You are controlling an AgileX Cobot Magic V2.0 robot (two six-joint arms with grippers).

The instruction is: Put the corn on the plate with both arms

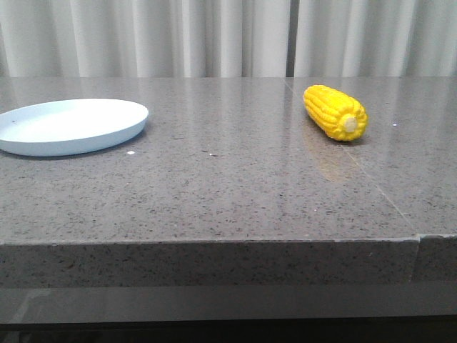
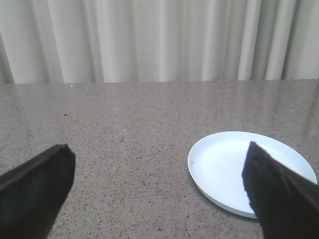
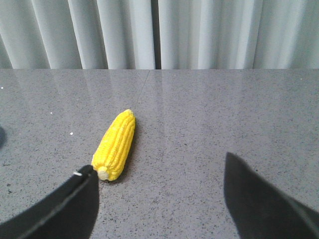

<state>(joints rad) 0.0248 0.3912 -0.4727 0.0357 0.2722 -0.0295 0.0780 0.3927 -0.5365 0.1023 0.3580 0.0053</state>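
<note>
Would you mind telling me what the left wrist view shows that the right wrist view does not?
Only the left wrist view shows the plate, bare, lying on the table with the open left gripper held above the surface. Only the right wrist view shows the corn, lying on its side ahead of the open right gripper, its pale stub end toward the camera. Both share the grey speckled table and the pale curtain behind it.

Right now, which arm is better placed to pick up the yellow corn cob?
The right. The glossy yellow plastic corn cob lies on the table's right side, just ahead of the open right gripper. The left gripper, also open, faces the round pale blue plate on the far left.
</note>
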